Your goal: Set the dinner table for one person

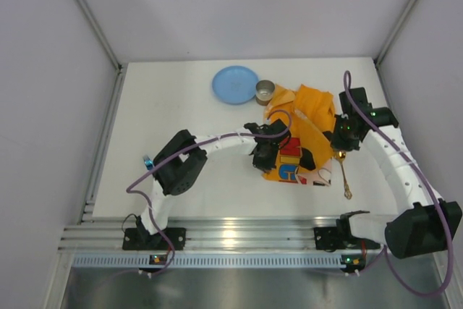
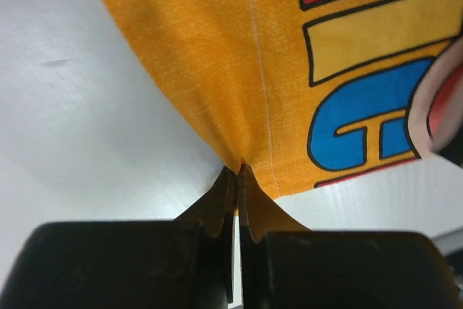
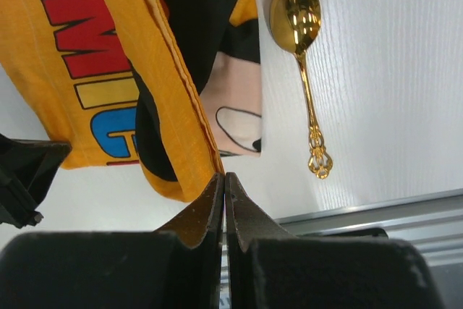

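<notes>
The orange Mickey Mouse cloth (image 1: 307,117) lies crumpled right of centre on the white dinner table (image 1: 181,121). My left gripper (image 1: 262,158) is shut on the cloth's near left edge; in the left wrist view the jaws (image 2: 238,170) pinch the orange fabric (image 2: 239,56). My right gripper (image 1: 340,142) is at the cloth's right side; in the right wrist view its jaws (image 3: 224,176) are shut with a folded cloth edge (image 3: 173,106) running into their tip. A gold spoon (image 1: 343,173) lies just right of the cloth, and also shows in the right wrist view (image 3: 307,85).
A blue plate (image 1: 235,85) and a small metal cup (image 1: 265,92) stand at the back, the cup touching the cloth's far edge. A small blue object (image 1: 147,162) lies by the left arm. Aluminium rails (image 1: 231,233) line the near edge; walls enclose the table.
</notes>
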Controlling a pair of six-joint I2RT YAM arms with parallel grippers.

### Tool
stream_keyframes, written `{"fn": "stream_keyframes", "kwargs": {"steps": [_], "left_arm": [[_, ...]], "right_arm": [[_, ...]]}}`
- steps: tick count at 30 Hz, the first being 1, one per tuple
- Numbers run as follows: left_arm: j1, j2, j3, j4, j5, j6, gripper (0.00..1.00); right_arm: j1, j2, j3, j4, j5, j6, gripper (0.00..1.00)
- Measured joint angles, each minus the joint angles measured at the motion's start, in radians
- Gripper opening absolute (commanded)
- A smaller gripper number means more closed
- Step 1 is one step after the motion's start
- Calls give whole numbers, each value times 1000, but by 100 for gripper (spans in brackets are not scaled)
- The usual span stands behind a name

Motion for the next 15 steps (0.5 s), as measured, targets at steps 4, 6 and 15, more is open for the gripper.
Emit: {"fn": "stream_keyframes", "kwargs": {"steps": [4, 6, 15], "left_arm": [[13, -58, -17, -103, -156, -11, 0], [52, -175, -85, -149, -215, -35, 0], [153, -876, -357, -458, -441, -264, 0]], "right_arm": [[-4, 27, 84, 2, -26, 6, 0], [-5, 30, 113, 10, -35, 8, 0], [-6, 8, 6, 6, -116, 67, 0]]}}
